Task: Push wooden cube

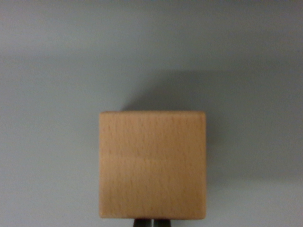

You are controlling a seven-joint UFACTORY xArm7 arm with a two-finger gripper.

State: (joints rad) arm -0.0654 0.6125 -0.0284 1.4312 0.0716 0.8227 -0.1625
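Right at the bottom edge of my wrist view, only the dark tips of my gripper (152, 222) poke in. They look close together with a thin pale line between them, but most of them is cut off, so I can't tell if they're fully closed. Just past them sits the wooden cube (152, 164), dead centre, its near edge seemingly right at my tips. Contact's hard to confirm. Behind it is the grey table (52, 85), with the cube's soft shadow falling up and right. Whole picture's a bit blurry.
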